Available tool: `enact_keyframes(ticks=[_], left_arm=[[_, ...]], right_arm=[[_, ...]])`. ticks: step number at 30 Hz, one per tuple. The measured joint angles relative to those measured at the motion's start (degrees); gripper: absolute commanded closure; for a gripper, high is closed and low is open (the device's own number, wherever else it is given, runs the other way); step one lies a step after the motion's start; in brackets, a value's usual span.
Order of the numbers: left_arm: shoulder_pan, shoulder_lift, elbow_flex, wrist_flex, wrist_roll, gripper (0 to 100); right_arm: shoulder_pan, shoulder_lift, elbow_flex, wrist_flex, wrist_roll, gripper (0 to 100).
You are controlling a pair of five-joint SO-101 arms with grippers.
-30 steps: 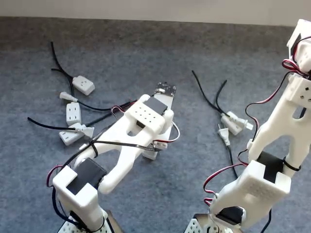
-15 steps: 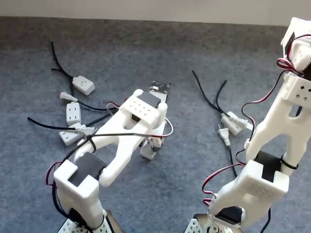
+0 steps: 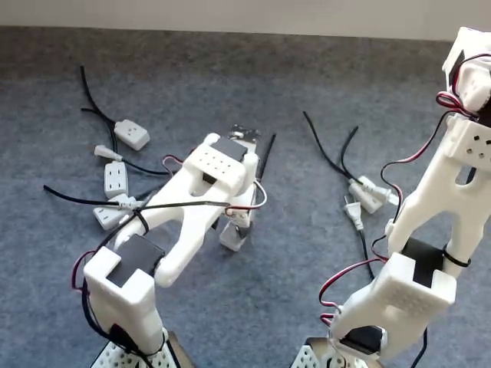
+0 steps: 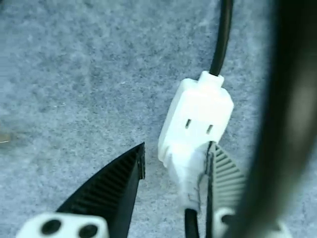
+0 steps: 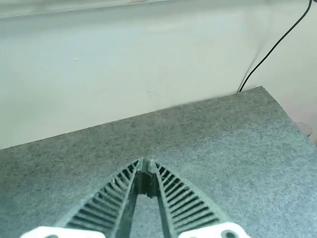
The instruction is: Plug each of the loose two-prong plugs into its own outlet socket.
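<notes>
Left gripper [image 4: 177, 148] has opened wider over the table [image 3: 322, 69] | fingers apart around a plug, which touches one finger, at the mid-table outlet socket [image 4: 198, 116] | right gripper [image 5: 143, 166] raised, fingers closed, empty | step: securing the socket | next: close, then align with the two-prong plug [image 3: 351, 208]

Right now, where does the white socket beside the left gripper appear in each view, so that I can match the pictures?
High view: the white socket lies near the picture's middle, at the left gripper.
Left wrist view: it sits just beyond the open fingertips, with a plug between the fingers, leaning against one of them.
Right wrist view: this camera faces the wall, away from the socket.
Shared landmark: the black cable leaving the socket, also in the high view.
</notes>
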Motion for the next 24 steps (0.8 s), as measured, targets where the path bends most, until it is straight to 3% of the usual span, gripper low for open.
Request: enact_keyframes(ticks=[24], left_arm=[[2.29, -1.32, -3.34, 3.43, -3.08, 75]], right_arm=[[0.00, 0.00, 0.00, 0.00, 0.00, 99.0]])
